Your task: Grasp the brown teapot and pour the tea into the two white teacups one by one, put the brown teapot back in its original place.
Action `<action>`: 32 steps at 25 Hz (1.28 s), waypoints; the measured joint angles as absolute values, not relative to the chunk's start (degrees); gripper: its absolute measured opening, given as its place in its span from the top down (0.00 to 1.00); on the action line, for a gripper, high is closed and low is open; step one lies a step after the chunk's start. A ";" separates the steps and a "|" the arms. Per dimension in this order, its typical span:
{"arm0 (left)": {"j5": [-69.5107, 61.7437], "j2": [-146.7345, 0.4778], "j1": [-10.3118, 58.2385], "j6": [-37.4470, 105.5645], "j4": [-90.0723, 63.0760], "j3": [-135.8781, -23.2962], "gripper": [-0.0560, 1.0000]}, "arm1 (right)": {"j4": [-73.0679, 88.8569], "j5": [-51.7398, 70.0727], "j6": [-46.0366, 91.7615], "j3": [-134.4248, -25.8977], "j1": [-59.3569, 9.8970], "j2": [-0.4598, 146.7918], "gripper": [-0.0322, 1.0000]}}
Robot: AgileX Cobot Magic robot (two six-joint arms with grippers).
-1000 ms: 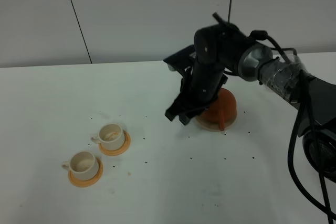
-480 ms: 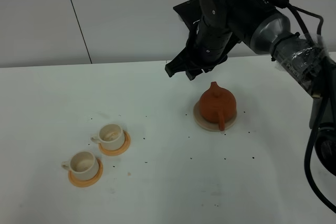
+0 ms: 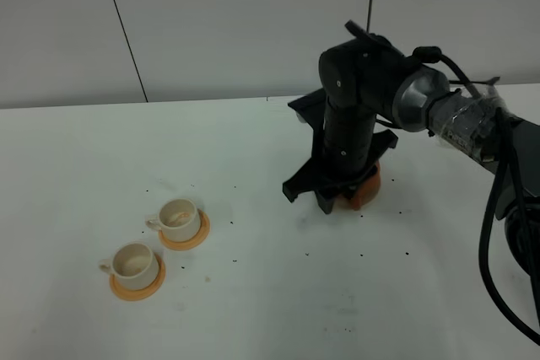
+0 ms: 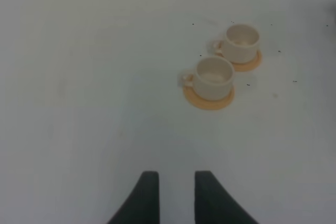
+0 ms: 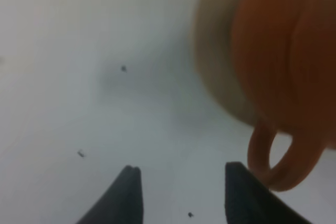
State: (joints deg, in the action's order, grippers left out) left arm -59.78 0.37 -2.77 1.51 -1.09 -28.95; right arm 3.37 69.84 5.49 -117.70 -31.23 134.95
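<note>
The squat reddish-brown teapot (image 5: 283, 51) shows its loop handle (image 5: 255, 150) beside the empty, spread right claw (image 5: 182, 167).

From here, my glossy black right arm (image 3: 359, 90) reads as a bulky shell of rounded joint housings. Behind it come a brushed silver collar (image 3: 413, 99) and a segment wrapped in crinkled clear film (image 3: 462, 122). Thick black cables (image 3: 483, 238) loop off its right side. The right gripper (image 5: 184, 195) and the left gripper (image 4: 176, 198) both end in matte black, tapering fingers.
</note>
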 joint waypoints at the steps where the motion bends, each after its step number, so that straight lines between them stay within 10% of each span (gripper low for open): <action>1: -59.78 0.37 -2.77 1.51 -1.09 -28.95 0.72 | 3.37 69.90 5.44 -117.48 -31.23 134.95 0.62; 32: -59.78 0.37 -2.77 1.51 -1.09 -28.95 0.72 | 1.14 69.79 6.04 -117.20 -30.71 133.94 0.63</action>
State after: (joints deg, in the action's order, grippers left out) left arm -59.78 0.37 -2.77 1.51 -1.09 -28.95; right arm 1.14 69.79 6.04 -117.20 -30.71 133.94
